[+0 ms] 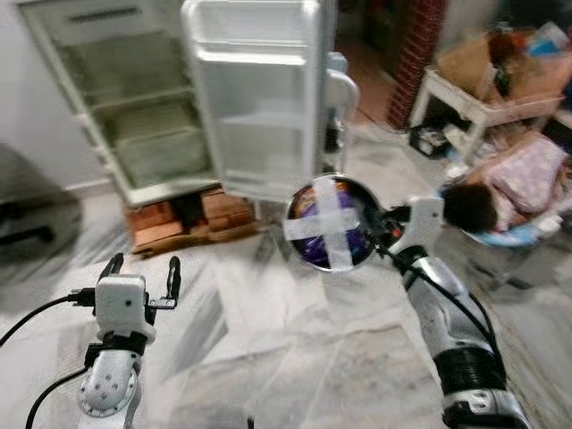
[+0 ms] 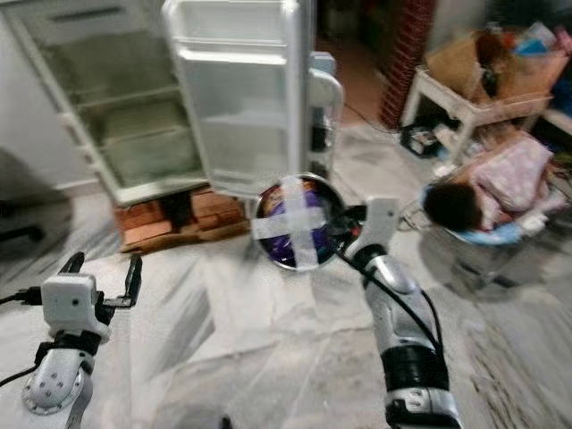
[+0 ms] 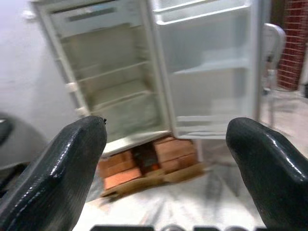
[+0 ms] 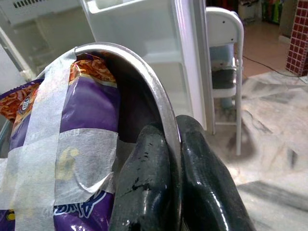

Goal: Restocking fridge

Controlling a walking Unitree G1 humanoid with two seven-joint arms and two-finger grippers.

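From my head cameras, the fridge (image 1: 134,107) stands open in the upper left of the frame, its shelves bare, its door (image 1: 259,98) swung out toward the middle, and the whole cabinet raised on bricks (image 1: 179,219) set on the marble floor (image 1: 295,349). My right pincer (image 1: 382,234), just right of centre, is clamped on the rim of a round metal bowl (image 1: 332,223) that holds a purple snack packet (image 2: 288,234) crossed over with pale tape; the bowl hangs in the air just below the door's lower edge. My left pincer (image 1: 143,268) sits at the lower left, fingers spread wide with nothing between them. At the right edge lies a clutter of cloth and boxes around a low white table (image 1: 474,103). In my left wrist view the two black fingertips (image 3: 57,178) stand far apart at the bottom corners, the open fridge between them. In my right wrist view both fingers (image 4: 144,187) pinch the bowl's rim at the bottom centre, a white chair (image 4: 224,57) at the upper right
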